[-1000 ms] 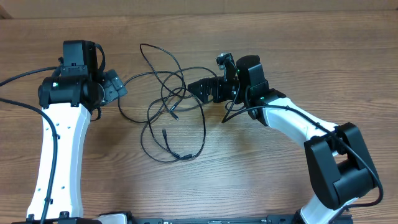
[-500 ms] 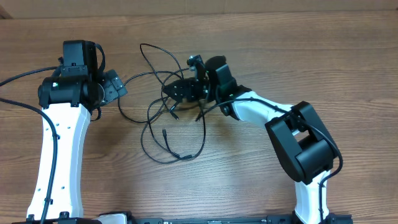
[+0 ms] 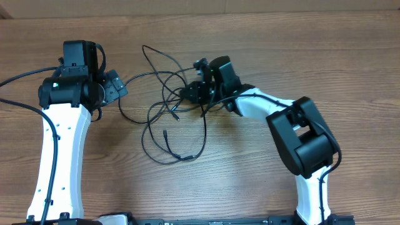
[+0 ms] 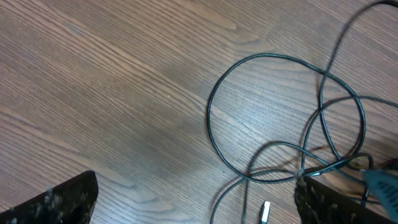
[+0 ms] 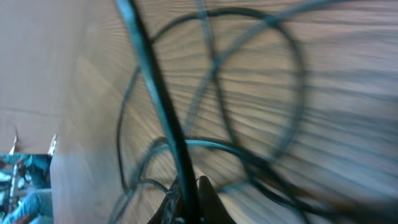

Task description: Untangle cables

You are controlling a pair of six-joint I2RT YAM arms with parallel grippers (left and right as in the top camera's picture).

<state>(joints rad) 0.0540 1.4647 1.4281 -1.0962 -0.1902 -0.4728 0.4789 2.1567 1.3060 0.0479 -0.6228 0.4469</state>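
The cables (image 3: 169,109) are thin black wires lying in overlapping loops at the table's middle, with small plugs (image 3: 177,117) at some ends. My right gripper (image 3: 189,94) sits at the tangle's right side. In the right wrist view the right gripper (image 5: 188,190) is shut on one black cable strand (image 5: 152,81) that runs up and away from the fingertips; that view is blurred. My left gripper (image 3: 120,89) hangs open at the tangle's left edge. Seen from the left wrist, the left gripper (image 4: 196,196) holds nothing; a cable loop (image 4: 286,118) and a plug (image 4: 265,211) lie near its right finger (image 4: 329,202).
The wooden table (image 3: 312,56) runs out to a pale wall edge (image 3: 250,6) at the back. A thick arm cable (image 3: 15,80) trails off the left side. The right arm's elbow (image 3: 303,134) stands over the table's right half.
My right gripper swung left into the tangle and shut on a strand. The upper loops shifted a little. The left arm stayed still.
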